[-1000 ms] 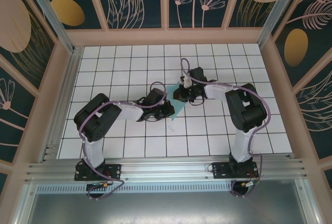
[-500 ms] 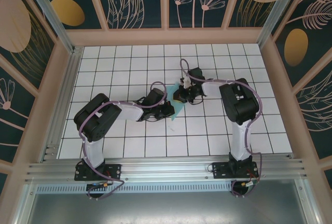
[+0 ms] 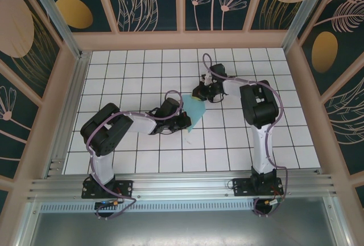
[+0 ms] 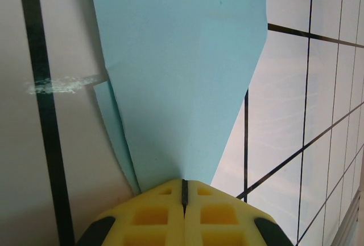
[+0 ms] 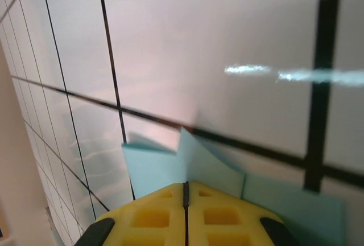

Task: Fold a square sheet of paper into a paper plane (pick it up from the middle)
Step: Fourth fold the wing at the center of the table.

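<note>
The light teal sheet of paper (image 3: 196,113), folded into a tapering wedge, lies mid-table between the two grippers. My left gripper (image 3: 183,122) is shut, and the paper's narrow end (image 4: 182,86) runs under its yellow fingertips (image 4: 216,200); I cannot tell whether they pinch it. My right gripper (image 3: 199,93) sits at the paper's far edge. It is shut, and a raised teal flap (image 5: 199,158) comes straight out of the seam between its pads. A second layer (image 5: 296,200) lies flat to the right of it.
The white grid-tiled table (image 3: 131,75) is walled by a wooden frame (image 3: 182,40) at the back and sides. An aluminium rail (image 3: 182,186) carries both arm bases at the near edge. The right arm's elbow (image 3: 259,106) stands high on the right.
My right gripper has moved back, away from the left gripper, over the paper, and more teal paper shows between them. The left arm has stayed still.
</note>
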Tool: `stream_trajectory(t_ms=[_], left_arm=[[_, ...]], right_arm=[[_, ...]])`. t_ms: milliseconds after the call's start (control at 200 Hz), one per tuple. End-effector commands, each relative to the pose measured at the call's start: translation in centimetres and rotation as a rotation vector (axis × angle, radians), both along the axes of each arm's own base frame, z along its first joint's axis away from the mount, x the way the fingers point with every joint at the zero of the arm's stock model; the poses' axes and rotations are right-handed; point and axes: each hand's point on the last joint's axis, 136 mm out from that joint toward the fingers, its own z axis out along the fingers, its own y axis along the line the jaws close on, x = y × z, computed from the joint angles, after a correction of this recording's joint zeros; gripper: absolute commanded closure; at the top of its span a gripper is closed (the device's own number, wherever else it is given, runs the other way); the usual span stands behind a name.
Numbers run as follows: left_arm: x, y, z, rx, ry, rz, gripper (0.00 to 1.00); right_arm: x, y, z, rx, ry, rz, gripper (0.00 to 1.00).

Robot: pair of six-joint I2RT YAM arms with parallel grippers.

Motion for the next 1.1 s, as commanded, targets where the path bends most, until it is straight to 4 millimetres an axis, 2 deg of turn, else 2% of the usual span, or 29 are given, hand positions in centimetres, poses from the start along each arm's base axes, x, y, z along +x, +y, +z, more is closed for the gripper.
stream_trajectory(t_ms=[0, 70, 140, 255, 355, 430, 495, 600, 731, 856, 1096], left_arm=[[-7.5, 6.3, -7.8, 0.298, 0.287, -0.034, 1.0], [-7.4, 6.2, -7.8, 0.294, 0.286, -0.032, 1.0], [-7.3, 6.1, -7.7, 0.292, 0.283, -0.032, 1.0], [-7.0, 5.8, -7.4, 0.287, 0.274, -0.028, 1.0], [-6.7, 5.6, -7.1, 0.283, 0.266, -0.025, 1.0], [-6.4, 5.4, -6.9, 0.275, 0.258, -0.022, 1.0], [-6.1, 5.3, -6.6, 0.271, 0.251, -0.017, 1.0], [-5.7, 4.9, -6.1, 0.255, 0.235, -0.016, 1.0], [-5.4, 4.6, -5.6, 0.248, 0.223, -0.018, 1.0], [-5.3, 4.5, -5.6, 0.248, 0.219, -0.019, 1.0], [-5.5, 4.3, -5.6, 0.241, 0.221, -0.035, 1.0]], right_arm=[[4.4, -4.5, -3.3, -0.154, -0.043, -0.142, 0.91], [5.7, -4.7, -2.8, -0.154, -0.066, -0.155, 0.91], [6.8, -4.7, -1.4, -0.144, -0.099, -0.164, 0.91], [7.4, -3.7, 3.6, -0.08, -0.178, -0.145, 0.91], [5.8, -3.2, 7.6, -0.049, -0.223, -0.124, 0.91], [3.3, -2.9, 9.0, -0.042, -0.227, -0.107, 0.91], [0.5, -2.6, 8.7, -0.038, -0.193, -0.093, 0.9], [-4.2, -1.6, 6.9, -0.038, -0.132, -0.058, 0.91], [-7.8, -0.2, 5.0, -0.018, -0.065, -0.009, 0.91], [-8.8, 1.1, 3.3, 0.001, -0.016, 0.027, 0.91], [-8.5, 1.4, -0.7, -0.029, 0.055, 0.046, 0.92]])
